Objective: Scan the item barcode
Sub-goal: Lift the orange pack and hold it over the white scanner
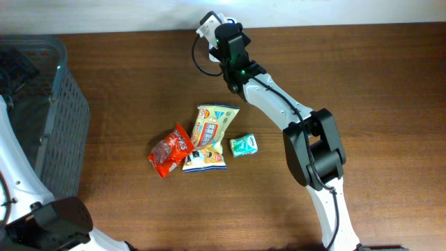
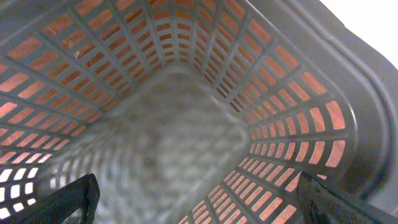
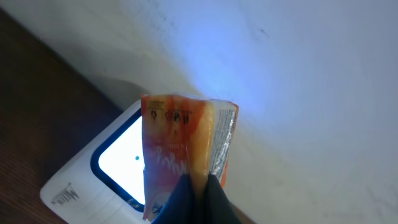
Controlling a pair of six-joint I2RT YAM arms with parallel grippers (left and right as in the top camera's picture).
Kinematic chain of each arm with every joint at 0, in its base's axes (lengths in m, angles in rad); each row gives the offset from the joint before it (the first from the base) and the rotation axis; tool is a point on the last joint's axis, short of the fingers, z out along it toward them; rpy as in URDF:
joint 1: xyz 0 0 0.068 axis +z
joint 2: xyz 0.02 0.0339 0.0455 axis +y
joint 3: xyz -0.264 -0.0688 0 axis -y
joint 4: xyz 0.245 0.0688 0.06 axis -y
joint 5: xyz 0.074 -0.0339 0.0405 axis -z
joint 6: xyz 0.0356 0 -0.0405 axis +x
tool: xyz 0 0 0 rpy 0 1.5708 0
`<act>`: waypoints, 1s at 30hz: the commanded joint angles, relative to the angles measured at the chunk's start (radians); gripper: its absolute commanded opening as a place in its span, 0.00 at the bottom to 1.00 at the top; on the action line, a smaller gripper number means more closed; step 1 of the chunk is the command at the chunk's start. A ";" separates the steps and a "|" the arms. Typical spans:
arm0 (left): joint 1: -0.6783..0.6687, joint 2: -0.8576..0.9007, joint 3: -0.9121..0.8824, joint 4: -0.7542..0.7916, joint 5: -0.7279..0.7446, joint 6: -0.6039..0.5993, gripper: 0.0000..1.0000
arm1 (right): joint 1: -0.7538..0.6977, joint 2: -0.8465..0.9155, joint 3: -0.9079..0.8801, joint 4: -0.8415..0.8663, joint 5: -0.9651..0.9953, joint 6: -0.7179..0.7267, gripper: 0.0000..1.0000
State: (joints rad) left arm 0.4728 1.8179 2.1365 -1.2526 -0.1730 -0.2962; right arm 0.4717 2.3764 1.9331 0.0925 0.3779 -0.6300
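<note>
So the orange snack packet [image 3: 186, 149] is up at the far edge of the table [image 1: 376, 84], pinched at its bottom end by the right gripper [image 3: 199, 183], clamped tight on it. It's standing right in front of the white scanner [image 3: 106, 168], partly covering its lit window. The left gripper [image 2: 199, 196] is spread wide, holding nothing, over the grey basket [image 2: 186, 74]. A red packet [image 1: 170, 150], yellow bag [image 1: 209, 136] and green packet [image 1: 244, 146] sit mid-table.
</note>
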 commanded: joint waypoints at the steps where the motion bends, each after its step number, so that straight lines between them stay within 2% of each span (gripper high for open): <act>1: 0.002 -0.001 -0.001 0.001 -0.004 -0.010 0.99 | -0.005 0.011 0.008 0.009 0.016 -0.048 0.04; 18: 0.002 -0.001 -0.001 0.001 -0.004 -0.010 0.99 | -0.009 -0.012 0.008 -0.019 -0.005 -0.035 0.04; 26: 0.002 -0.001 -0.001 0.001 -0.004 -0.010 0.99 | -0.021 -0.208 0.008 -0.257 -0.189 0.208 0.04; 30: 0.002 -0.001 -0.001 0.001 -0.004 -0.010 0.99 | -0.092 -0.387 0.008 -0.589 -0.451 0.468 0.04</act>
State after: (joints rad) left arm 0.4725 1.8179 2.1365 -1.2518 -0.1734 -0.2966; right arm 0.4438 2.1685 1.9293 -0.3618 0.1429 -0.4004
